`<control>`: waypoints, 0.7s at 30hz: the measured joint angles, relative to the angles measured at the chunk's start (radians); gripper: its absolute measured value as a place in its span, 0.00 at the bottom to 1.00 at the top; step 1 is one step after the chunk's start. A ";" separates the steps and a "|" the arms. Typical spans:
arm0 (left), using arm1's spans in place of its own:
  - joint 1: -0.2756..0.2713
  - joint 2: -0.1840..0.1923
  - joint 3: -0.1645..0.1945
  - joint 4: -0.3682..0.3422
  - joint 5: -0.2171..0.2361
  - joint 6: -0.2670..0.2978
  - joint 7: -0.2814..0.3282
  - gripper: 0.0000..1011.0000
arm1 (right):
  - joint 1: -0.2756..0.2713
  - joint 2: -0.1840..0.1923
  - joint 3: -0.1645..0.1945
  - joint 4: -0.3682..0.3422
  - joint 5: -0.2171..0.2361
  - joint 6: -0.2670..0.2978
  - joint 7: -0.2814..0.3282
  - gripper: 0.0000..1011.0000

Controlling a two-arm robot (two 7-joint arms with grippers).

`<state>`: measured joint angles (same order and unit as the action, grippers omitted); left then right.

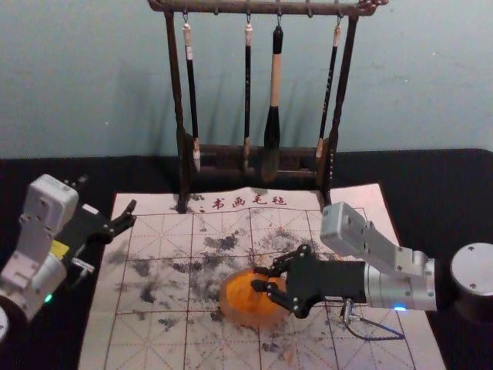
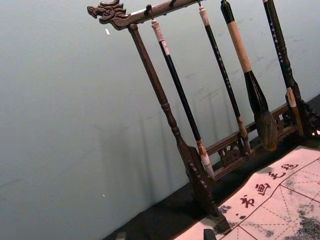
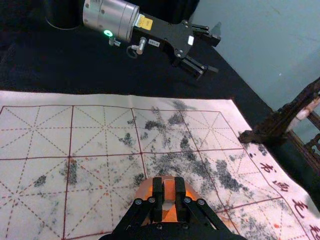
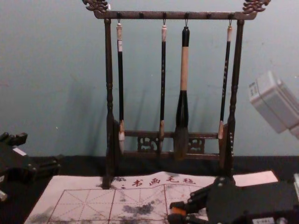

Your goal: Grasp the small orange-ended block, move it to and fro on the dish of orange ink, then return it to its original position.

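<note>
Dish of orange ink [image 1: 239,311]: on the near half of the mat, a little right of the middle, where we judge the right arm can stroke over it freely.
Block [image 3: 169,191]: upright over the dish, orange showing at its exposed end; we cannot tell whether its underside touches the ink.
Right gripper [image 1: 259,278]: reaching in from the right, its fingers pinching the block by its sides, which we think leaves the lower face free for the to-and-fro rubbing, likely the step in hand.
Mat [image 1: 139,339]: spread beneath the dish, probably to catch drips and smears.
Left gripper [image 3: 216,54]: parked by the mat's left edge, fingers spread and holding nothing, well apart from the work.
Counter [image 1: 431,193]: dark, carrying everything.
Brush rack [image 1: 177,92]: standing at the far edge, its brushes [image 1: 274,85] hung tips down, out of our way.
</note>
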<state>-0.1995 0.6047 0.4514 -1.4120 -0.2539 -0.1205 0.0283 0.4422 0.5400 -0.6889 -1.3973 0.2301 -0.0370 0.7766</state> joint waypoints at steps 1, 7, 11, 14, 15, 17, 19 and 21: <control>0.000 0.000 0.000 0.000 0.000 0.000 0.000 0.99 | 0.001 -0.002 -0.001 0.002 0.001 -0.001 0.001 0.12; 0.000 0.000 0.000 0.000 0.000 0.000 0.000 0.99 | 0.011 -0.010 -0.009 0.017 0.004 -0.004 0.005 0.12; 0.000 0.000 0.000 0.000 0.000 0.000 0.000 0.99 | 0.021 -0.016 -0.016 0.031 0.002 -0.005 0.008 0.12; 0.000 0.000 0.000 0.000 0.000 0.000 0.000 0.99 | 0.026 -0.020 -0.021 0.039 0.000 -0.005 0.010 0.12; 0.000 0.000 0.000 0.000 0.000 0.000 0.000 0.99 | 0.029 -0.023 -0.023 0.045 0.000 -0.006 0.011 0.12; 0.000 0.000 0.000 0.000 0.000 0.000 0.000 0.99 | 0.033 -0.027 -0.026 0.052 -0.001 -0.006 0.012 0.12; 0.000 0.000 0.000 0.000 0.000 0.000 0.000 0.99 | 0.037 -0.030 -0.029 0.058 -0.002 -0.007 0.012 0.12; 0.000 0.000 0.000 0.000 0.000 0.000 0.000 0.99 | 0.039 -0.032 -0.030 0.063 -0.003 -0.008 0.012 0.12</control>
<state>-0.1995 0.6047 0.4514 -1.4120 -0.2539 -0.1205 0.0283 0.4817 0.5077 -0.7189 -1.3347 0.2272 -0.0446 0.7887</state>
